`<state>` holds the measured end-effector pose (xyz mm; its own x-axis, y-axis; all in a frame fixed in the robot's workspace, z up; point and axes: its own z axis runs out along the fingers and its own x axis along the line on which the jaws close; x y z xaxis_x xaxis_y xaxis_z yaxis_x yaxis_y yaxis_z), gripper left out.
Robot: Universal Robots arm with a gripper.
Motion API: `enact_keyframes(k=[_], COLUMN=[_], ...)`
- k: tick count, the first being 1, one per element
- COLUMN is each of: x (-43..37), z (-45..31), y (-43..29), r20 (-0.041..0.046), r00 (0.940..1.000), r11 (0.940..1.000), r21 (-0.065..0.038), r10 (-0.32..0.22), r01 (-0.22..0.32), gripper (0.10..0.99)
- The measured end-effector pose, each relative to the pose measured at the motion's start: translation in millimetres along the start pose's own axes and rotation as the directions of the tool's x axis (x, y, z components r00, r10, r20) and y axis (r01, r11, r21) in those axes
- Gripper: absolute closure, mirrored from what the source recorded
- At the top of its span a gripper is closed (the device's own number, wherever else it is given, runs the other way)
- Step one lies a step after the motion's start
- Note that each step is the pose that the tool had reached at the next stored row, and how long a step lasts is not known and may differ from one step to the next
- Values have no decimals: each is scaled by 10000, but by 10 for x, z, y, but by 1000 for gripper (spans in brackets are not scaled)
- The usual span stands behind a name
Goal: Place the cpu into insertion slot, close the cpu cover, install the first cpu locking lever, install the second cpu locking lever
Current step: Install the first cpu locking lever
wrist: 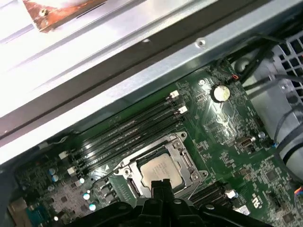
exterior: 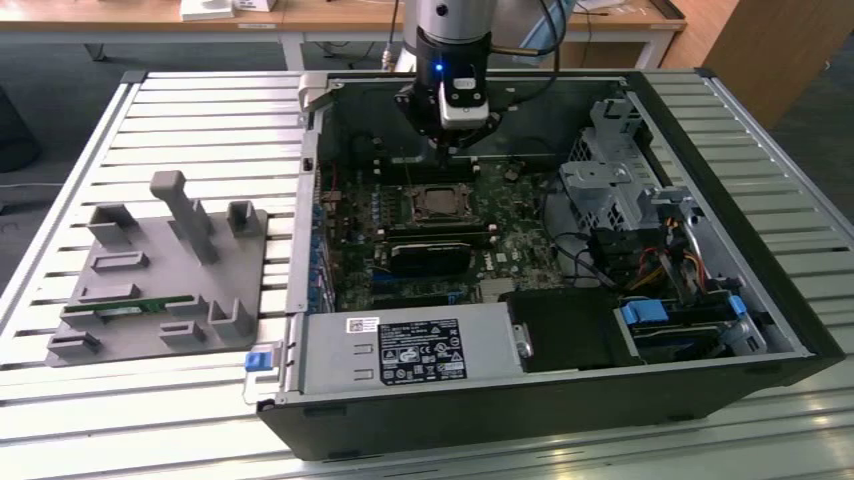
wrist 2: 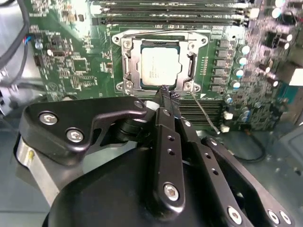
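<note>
Grey plastic, opening the list at the exterior view's left: logging a moulded fixture (exterior: pixel 160 270) with upright posts, lying on the slatted table (exterior: pixel 200 110). Entering next an open case (exterior: pixel 534 410), lying on its side, with a silver power supply (exterior: pixel 400 350) at its near edge and a green motherboard (exterior: pixel 527 260) behind. Noting the gripper (exterior: pixel 451 152) hanging over the board just behind the socket (wrist 2: pixel 124 86), fingers drawn together into a narrow tip, gripping nothing visible. Recording the cpu (wrist 2: pixel 159 68) in both wrist views, sitting flat in the socket, silvery top showing through the open centre of the cover (wrist 2: pixel 129 66) lying flat around it. Marking a thin wire lever (wrist 2: pixel 204 112) angling away from the socket's corner, just beside the gripper's tip; touching or apart, cannot tell. Closing at the exterior view's right with a metal drive cage (exterior: pixel 607 190) and blue connectors (exterior: pixel 651 312).
</note>
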<state>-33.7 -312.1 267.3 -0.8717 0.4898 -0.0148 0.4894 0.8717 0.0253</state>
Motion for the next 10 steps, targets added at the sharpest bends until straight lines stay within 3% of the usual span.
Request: enact_keyframes(k=[5, 10], x=[0, 0], z=[1, 1], y=[0, 0], r20=[-22, -42], r00=[9959, 9843], r11=[9959, 9843], r21=[-14, -30], r10=[-906, -1763], r01=[906, 1763], gripper=[980, 980])
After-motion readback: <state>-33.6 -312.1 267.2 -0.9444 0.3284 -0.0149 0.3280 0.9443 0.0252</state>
